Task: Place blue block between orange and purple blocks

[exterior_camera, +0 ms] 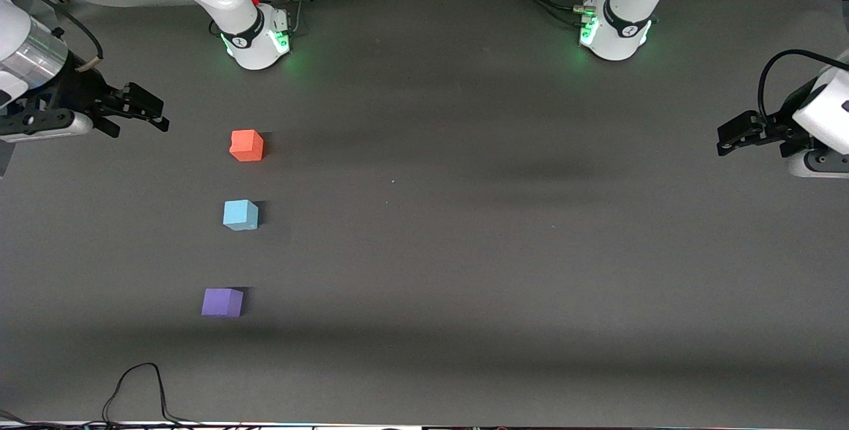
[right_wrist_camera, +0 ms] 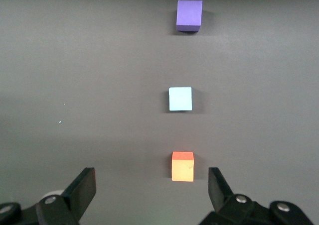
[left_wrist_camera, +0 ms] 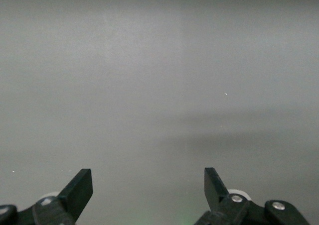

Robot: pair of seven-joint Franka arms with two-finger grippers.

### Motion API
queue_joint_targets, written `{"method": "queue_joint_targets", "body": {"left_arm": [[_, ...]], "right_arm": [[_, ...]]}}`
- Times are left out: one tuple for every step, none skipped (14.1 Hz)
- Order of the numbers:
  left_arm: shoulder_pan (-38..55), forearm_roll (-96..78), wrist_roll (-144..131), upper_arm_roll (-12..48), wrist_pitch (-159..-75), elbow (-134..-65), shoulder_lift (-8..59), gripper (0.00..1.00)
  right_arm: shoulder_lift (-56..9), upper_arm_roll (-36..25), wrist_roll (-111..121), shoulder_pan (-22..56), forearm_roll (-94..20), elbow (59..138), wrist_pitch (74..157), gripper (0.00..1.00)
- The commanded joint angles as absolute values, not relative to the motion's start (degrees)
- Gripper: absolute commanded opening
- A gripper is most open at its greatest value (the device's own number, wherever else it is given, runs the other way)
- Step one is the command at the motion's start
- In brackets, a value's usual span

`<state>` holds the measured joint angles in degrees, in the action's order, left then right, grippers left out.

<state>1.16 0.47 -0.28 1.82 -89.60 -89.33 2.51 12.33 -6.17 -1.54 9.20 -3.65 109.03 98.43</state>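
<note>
Three small cubes lie in a row toward the right arm's end of the table. The orange block [exterior_camera: 247, 145] is farthest from the front camera, the blue block [exterior_camera: 240, 215] sits in the middle, and the purple block [exterior_camera: 222, 302] is nearest. The right wrist view shows the orange block [right_wrist_camera: 182, 166], the blue block [right_wrist_camera: 180, 98] and the purple block [right_wrist_camera: 189, 15] in one line. My right gripper [exterior_camera: 156, 115] is open and empty, raised beside the orange block at the table's end. My left gripper [exterior_camera: 724, 140] is open and empty, waiting at the left arm's end of the table.
The dark grey mat [exterior_camera: 464, 217] covers the table. A black cable [exterior_camera: 136, 390] loops on the mat near the front edge. The two arm bases [exterior_camera: 255, 38] [exterior_camera: 613, 35] stand along the back edge.
</note>
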Motion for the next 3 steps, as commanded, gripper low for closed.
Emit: {"method": "queue_joint_targets", "body": {"left_arm": [[1.23, 0.18, -0.88, 1.93, -88.77, -89.56, 1.58, 1.00], [1.23, 0.18, -0.88, 1.93, -88.77, -89.56, 1.58, 1.00], [1.14, 0.18, -0.79, 1.93, -88.77, -89.56, 1.58, 1.00]], "right_arm": [[11.16, -5.80, -2.11, 8.79, -2.29, 105.83, 95.46, 1.00], [11.08, -5.80, -2.02, 8.79, -2.29, 105.56, 94.75, 1.00], [11.07, -5.80, -2.02, 8.88, -2.29, 105.64, 94.66, 1.00]]}}
